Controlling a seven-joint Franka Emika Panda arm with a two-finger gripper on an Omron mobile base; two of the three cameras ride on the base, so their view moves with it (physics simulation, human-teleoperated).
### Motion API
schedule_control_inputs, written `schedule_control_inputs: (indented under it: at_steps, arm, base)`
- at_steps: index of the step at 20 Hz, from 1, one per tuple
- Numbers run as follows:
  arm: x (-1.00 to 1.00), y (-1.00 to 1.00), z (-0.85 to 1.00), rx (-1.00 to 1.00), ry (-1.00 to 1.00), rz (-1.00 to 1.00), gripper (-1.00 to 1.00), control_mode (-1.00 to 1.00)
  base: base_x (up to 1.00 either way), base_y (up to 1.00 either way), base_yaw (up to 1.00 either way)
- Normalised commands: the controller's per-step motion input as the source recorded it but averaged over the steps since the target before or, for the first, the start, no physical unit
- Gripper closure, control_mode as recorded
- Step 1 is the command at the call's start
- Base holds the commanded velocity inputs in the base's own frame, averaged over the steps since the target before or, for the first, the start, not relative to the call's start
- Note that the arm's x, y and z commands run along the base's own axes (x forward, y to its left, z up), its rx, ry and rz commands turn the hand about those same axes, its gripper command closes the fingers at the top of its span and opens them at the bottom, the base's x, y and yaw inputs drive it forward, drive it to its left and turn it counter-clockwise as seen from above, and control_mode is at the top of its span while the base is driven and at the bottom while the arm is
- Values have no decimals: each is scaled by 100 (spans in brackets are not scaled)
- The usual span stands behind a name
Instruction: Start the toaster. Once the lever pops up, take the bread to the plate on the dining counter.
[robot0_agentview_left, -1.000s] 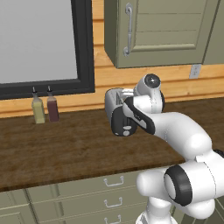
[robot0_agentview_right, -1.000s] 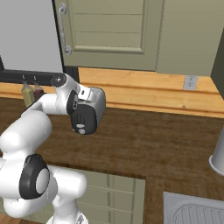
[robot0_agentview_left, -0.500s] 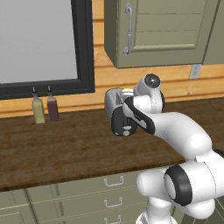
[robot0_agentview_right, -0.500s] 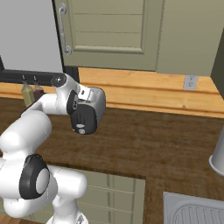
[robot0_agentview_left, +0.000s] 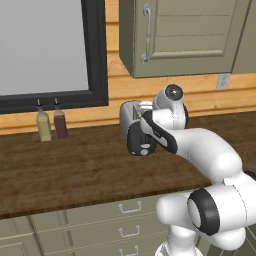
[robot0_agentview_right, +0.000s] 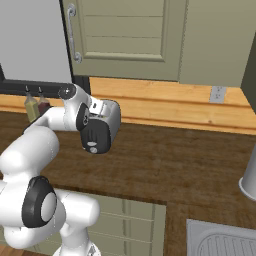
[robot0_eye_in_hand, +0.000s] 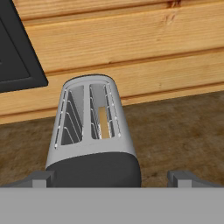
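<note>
Gripper (robot0_eye_in_hand: 112, 179) wide open, fingertips either side of toaster (robot0_eye_in_hand: 92, 131); hand view shows bread (robot0_eye_in_hand: 103, 122) in right slot; base views show its black end face and part of its silver body

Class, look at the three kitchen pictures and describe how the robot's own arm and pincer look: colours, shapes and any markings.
The arm is glossy white, built of thick rounded segments with dark grey-black rings and caps at the joints. No cables or markings show. The pincer has two small, dark grey, blocky fingertips.
</note>
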Motion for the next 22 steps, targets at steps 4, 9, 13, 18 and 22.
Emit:
schedule_control_inputs:
  at_steps: [4,9,13,18,22]
  arm:
    - [0,0,0,0,0,0,-100,-100]
    - [0,0,0,0,0,0,-100,-100]
    - [0,0,0,0,0,0,-100,-100]
    - [0,0,0,0,0,0,-100,-100]
    - [0,0,0,0,0,0,-100,-100]
  base:
    - [0,0,0]
    - [0,0,0]
    - [0,0,0]
    - [0,0,0]
    - [0,0,0]
